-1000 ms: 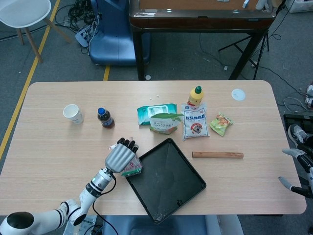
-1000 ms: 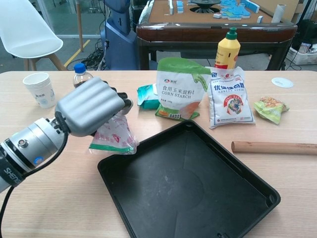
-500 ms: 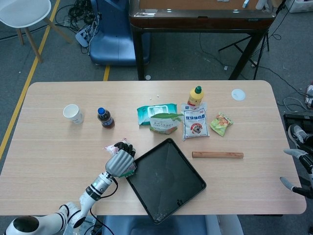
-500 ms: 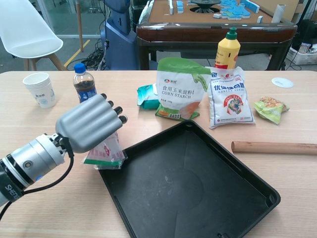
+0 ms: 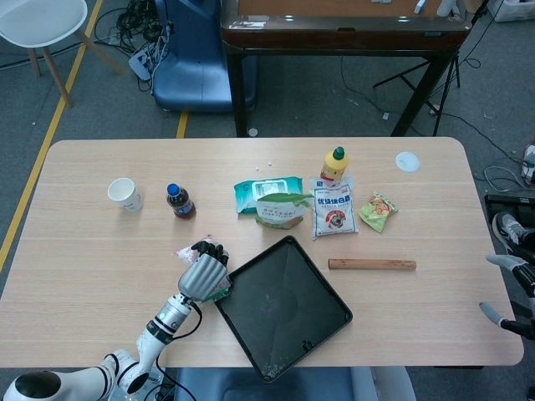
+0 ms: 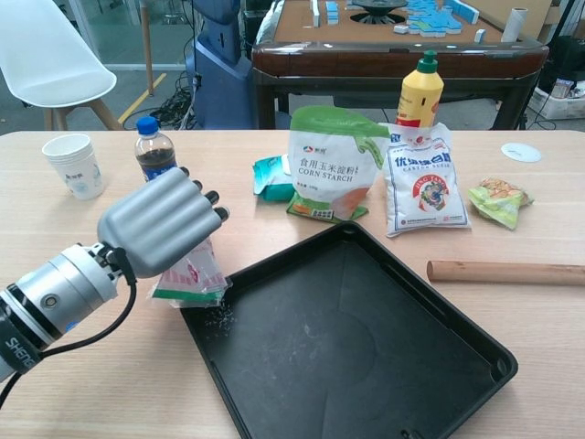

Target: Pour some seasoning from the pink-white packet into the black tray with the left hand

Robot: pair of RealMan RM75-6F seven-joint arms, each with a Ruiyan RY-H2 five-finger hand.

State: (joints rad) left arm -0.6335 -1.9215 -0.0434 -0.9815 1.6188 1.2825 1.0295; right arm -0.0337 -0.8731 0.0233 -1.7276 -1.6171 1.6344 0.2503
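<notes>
pink and white, the seasoning packet [image 6: 190, 277] sits in the grip of the left robot hand [image 6: 163, 220], whose fingers are curled over its top so that only the lower part of the packet shows beneath them in the chest view. the packet hangs tilted at the near-left edge of the black tray [image 6: 384, 366], its lower corner just above the tray's left rim, and a few pale grains [image 6: 219, 314] lie scattered on the tray floor right beside that corner. in the head view the same hand [image 5: 203, 273] covers most of the packet [image 5: 185, 250], with a pink corner poking out on the far-left side. the tray [image 5: 284, 309] lies at an angle near the front edge of the wooden surface [image 5: 92, 251].

the right robot hand [image 5: 506, 288] shows only at the far right edge of the head view, off the surface, with its fingers apart and nothing between them.

further back on the surface stand a paper cup [image 6: 74, 165] at the left and a dark drink bottle with a blue cap [image 6: 154, 151] just right of it. behind the tray are a teal wipes pack [image 6: 271, 176], a green and white corn starch bag [image 6: 328, 165], a white bag with blue print [image 6: 425, 180] and a yellow bottle with a green cap [image 6: 420, 90] standing behind that bag. a small green snack packet [image 6: 499, 200] lies to the right, a wooden rolling pin [image 6: 505, 272] lies just right of the tray, and a small white lid [image 6: 521, 152] rests near the far-right corner.
</notes>
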